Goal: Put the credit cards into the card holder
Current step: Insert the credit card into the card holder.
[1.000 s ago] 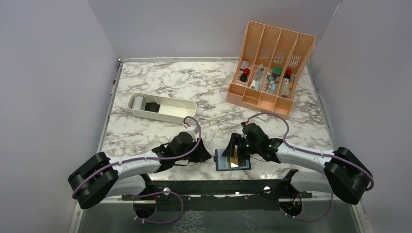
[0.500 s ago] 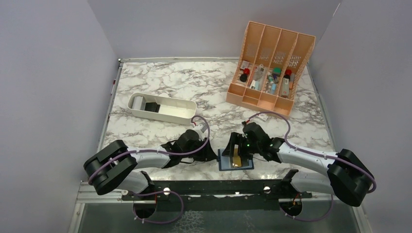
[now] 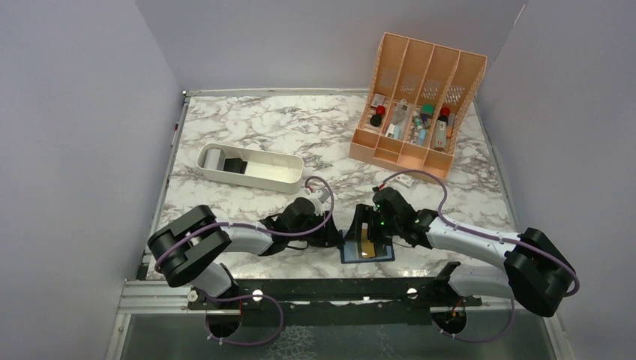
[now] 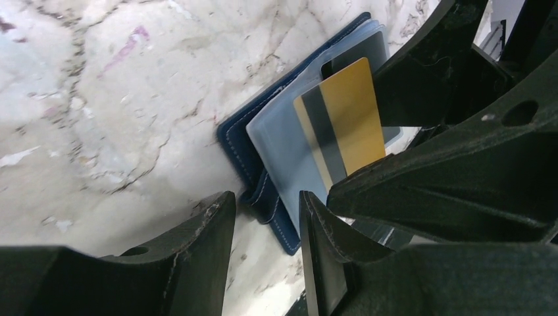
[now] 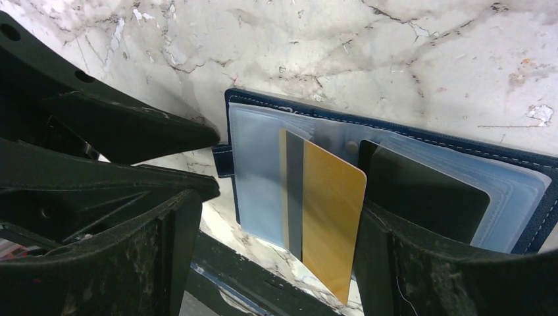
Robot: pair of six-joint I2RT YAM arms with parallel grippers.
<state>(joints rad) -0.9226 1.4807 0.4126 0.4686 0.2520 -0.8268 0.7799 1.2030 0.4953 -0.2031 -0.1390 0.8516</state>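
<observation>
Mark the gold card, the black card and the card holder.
gold card [image 5: 332, 217], right wrist view, its gold face.
black card [image 5: 421, 191], right wrist view, its dark middle.
card holder [image 4: 233, 145], left wrist view, navy outer edge.

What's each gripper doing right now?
Left gripper: open, empty.
Right gripper: open, straddling the gold card, not gripping it.

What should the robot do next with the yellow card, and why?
Probably the right gripper, whose open fingers stand on either side of the gold card, should close on it and slide it further into the clear pockets. The card lies on the open card holder with one end sticking out of the clear pocket, so it is not put away yet.
</observation>
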